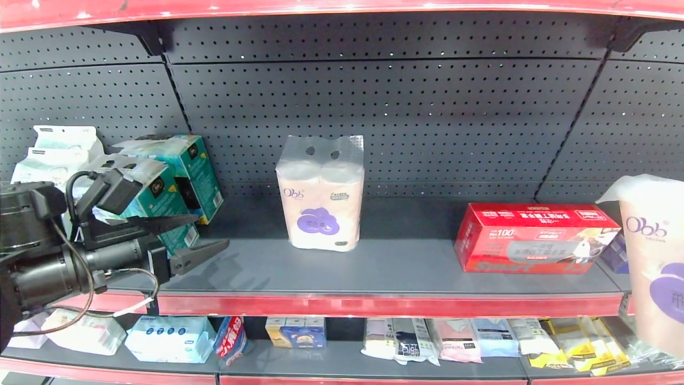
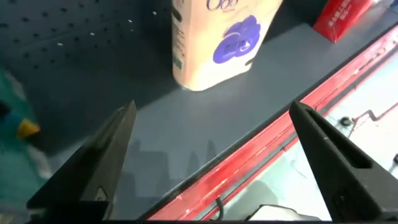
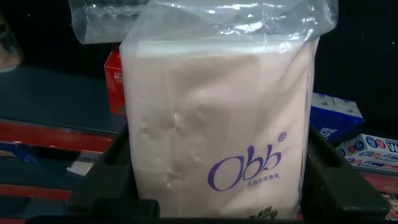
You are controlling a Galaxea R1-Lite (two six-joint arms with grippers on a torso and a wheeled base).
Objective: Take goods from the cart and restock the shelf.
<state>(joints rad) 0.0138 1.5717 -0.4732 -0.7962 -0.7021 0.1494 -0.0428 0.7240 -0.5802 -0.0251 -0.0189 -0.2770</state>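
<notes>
While right gripper (image 3: 217, 186) clamps a tissue pack (image 1: 654, 256), left gripper (image 1: 211, 231) spread wide beside green boxes (image 1: 181, 182), second pack (image 1: 320, 195) at centre, red box (image 1: 531, 238) right.

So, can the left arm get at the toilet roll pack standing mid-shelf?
Probably yes. The left gripper is open and empty at the front edge of the shelf, with nothing standing between it and the toilet roll pack; the green boxes sit off to its side.

Left claw (image 1: 212, 231) held level, jaws spread wide, right claw (image 3: 219, 137) gripping tissue pack (image 3: 211, 87)
</notes>
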